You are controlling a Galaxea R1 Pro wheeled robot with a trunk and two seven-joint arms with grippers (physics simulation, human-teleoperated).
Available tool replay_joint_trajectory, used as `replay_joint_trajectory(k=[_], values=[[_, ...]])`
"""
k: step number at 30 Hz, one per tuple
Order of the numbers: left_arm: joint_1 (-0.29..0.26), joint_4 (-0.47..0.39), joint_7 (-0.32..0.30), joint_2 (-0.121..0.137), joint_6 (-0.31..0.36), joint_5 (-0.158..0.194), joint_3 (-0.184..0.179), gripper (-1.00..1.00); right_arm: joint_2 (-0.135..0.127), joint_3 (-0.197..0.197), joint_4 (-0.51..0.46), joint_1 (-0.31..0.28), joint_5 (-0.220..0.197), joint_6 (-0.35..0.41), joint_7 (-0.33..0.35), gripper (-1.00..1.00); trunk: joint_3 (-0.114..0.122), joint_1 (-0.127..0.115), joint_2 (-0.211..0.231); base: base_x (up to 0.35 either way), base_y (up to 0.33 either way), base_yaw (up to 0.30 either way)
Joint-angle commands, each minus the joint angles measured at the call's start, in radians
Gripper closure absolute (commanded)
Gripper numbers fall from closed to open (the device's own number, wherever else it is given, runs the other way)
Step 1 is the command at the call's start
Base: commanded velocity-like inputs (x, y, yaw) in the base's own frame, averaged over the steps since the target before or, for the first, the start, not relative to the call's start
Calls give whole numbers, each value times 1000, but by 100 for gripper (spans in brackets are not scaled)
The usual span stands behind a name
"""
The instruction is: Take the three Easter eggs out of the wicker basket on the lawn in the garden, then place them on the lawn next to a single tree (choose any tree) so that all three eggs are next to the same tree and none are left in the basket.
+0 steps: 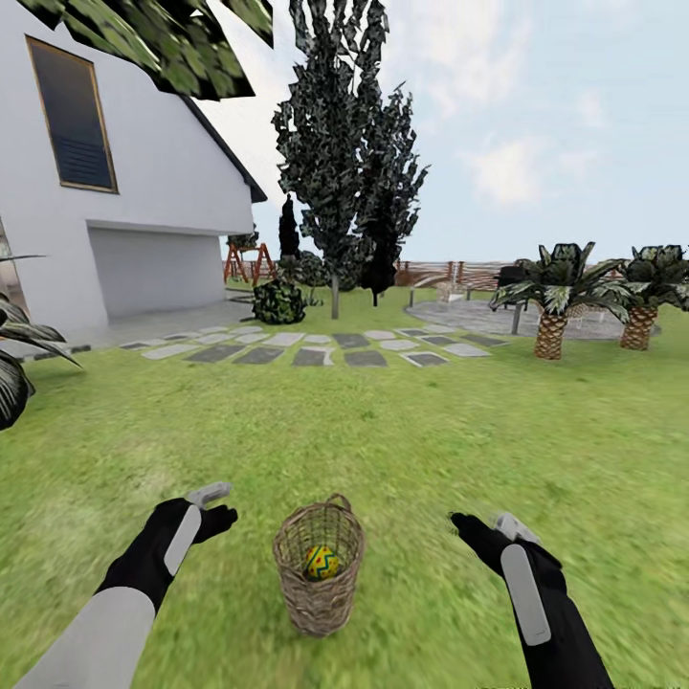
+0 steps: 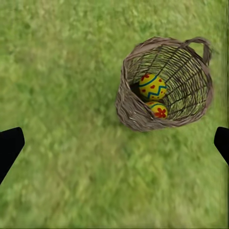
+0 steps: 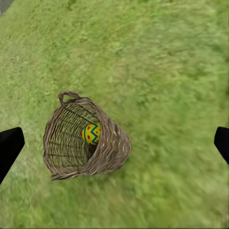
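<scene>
Since I've parked both empty, spread-open grippers, left [image 1: 215, 507] and right [image 1: 483, 524], flanking the wicker basket [image 1: 319, 574] at twelve o'clock, either reaches its eggs [image 2: 152, 86].

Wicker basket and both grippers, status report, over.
Left gripper and right gripper open, empty, flanking the basket. Tan open-woven wicker basket upright on green lawn; two yellow painted eggs visible inside. Nothing in the way.

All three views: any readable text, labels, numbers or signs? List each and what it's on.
None. No words, numbers or signs can be read in any view.
The Easter eggs in the wicker basket carry only painted flowers and zigzag bands, no lettering.
The house wall and window are unmarked.
</scene>
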Motion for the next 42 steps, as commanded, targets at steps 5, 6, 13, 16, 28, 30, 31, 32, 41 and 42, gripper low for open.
replay_joint_trajectory(k=[5,6,13,16,28,30,31,32,41,42], values=[[0,-2,1,-11,3,12,-1,-100,3,4,7,-3,17,-12,-80,-100,5,0,-1,0,0,-203],[0,-2,1,-13,3,12,-1,-100,3,7,11,-3,19,-11,-88,-100,6,0,-1,0,0,-203],[0,-2,-2,-19,3,14,-1,-100,2,52,31,-24,23,-6,-164,-100,14,0,-1,0,0,-203],[0,-2,-3,-20,3,14,-1,-100,3,90,35,-26,23,-7,-199,-100,18,0,-1,0,0,-202],[1,-1,-3,-21,5,12,-1,-100,5,184,36,-27,23,-13,-275,-100,26,0,-1,0,-142,-104],[1,-1,-4,-21,4,12,-1,-100,4,204,36,-28,23,-14,-275,-100,26,0,-1,0,-237,-4],[1,-2,-4,-21,4,12,-1,-100,4,206,37,-28,23,-14,-275,-100,26,0,-1,0,-164,-2],[1,-1,-4,-21,3,12,-1,-100,4,208,37,-28,23,-14,-275,-100,26,0,-1,0,-105,-2],[1,-2,-3,-21,3,12,-1,-100,6,215,27,-26,23,-16,-263,-100,26,0,-1,0,-20,0],[1,-2,-3,-21,3,12,-1,-100,7,216,26,-26,23,-16,-262,-100,26,0,-1,0,0,0]])
